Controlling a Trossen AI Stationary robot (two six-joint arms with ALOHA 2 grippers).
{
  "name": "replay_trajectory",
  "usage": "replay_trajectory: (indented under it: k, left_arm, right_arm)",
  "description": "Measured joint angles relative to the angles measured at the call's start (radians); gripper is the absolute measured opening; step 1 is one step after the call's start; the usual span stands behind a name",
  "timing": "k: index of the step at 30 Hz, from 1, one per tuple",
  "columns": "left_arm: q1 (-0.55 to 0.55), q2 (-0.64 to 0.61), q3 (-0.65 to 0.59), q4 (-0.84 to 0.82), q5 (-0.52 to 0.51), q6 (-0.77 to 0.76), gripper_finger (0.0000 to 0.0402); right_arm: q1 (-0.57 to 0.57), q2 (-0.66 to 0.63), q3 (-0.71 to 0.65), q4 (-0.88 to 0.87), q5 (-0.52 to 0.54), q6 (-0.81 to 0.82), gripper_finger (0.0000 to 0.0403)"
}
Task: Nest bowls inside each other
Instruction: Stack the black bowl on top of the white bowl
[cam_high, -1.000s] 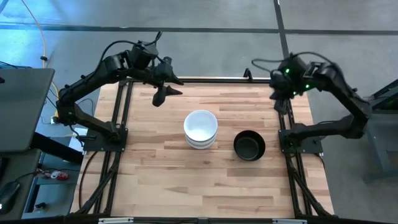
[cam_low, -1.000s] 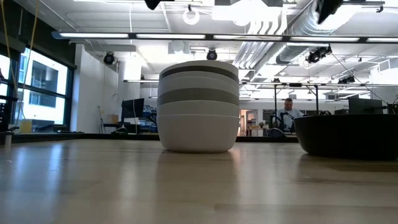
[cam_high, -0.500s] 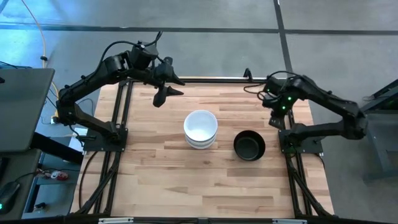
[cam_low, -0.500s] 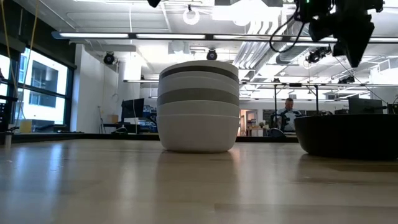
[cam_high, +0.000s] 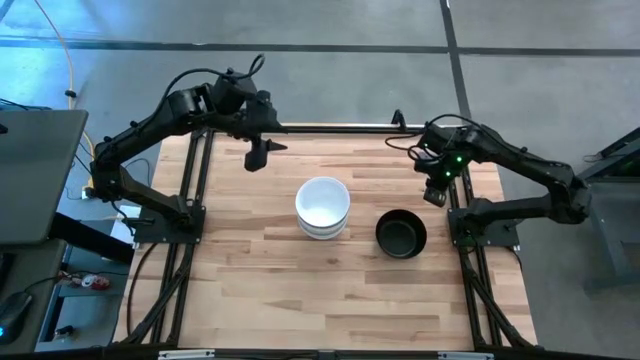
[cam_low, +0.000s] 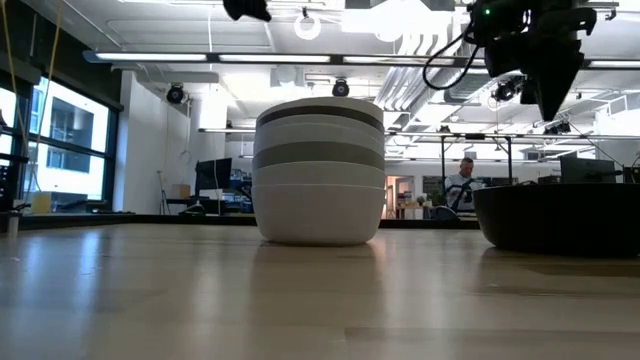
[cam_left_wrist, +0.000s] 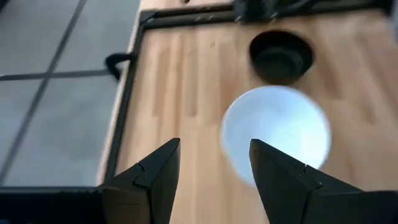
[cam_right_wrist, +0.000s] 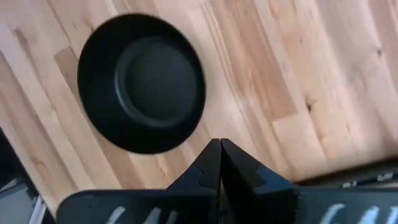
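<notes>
Wooden table (cam_high: 260, 270): black bowl (cam_high: 401, 235) lies below pressed-together right fingers (cam_right_wrist: 219, 163); left fingers (cam_left_wrist: 155, 171) spread, tilted toward stacked bowls (cam_high: 322, 206).

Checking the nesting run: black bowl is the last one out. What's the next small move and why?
Probably open the right gripper and lower it to the black bowl's rim. Its fingers are shut, and it hangs above the table just beyond the bowl, which sits alone beside the nested stack. The left gripper waits open at the far edge.

Two matte black jointed arms trail looped black cables; the right arm (cam_high: 520, 165) shows what seem green indicator lights.
</notes>
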Motion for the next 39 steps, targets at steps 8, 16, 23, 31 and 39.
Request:
replay_trajectory:
  k: [8,16,23,31,39]
  left_arm:
    - [0.0,0.0,0.0,0.04,-0.035,-0.008,0.0181]
    - [0.003,0.008,0.0,0.044,-0.034,-0.118,0.0181]
    - [0.002,0.017,0.0,0.014,-0.035,-0.195,0.0181]
    - [0.002,0.017,0.0,0.018,-0.036,-0.206,0.0181]
    - [0.002,0.018,0.0,0.015,-0.039,-0.203,0.0181]
  right_arm:
    - [0.0,0.0,0.0,0.044,-0.044,-0.005,0.0]
    - [0.026,0.0,0.0,-0.003,-0.062,-0.011,0.0001]
    - [0.098,0.05,0.0,0.003,-0.053,-0.005,0.0001]
    - [0.174,0.179,0.0,0.035,-0.025,0.029,0.0048]
    - [0.185,0.25,0.0,0.071,-0.021,0.143,0.0105]
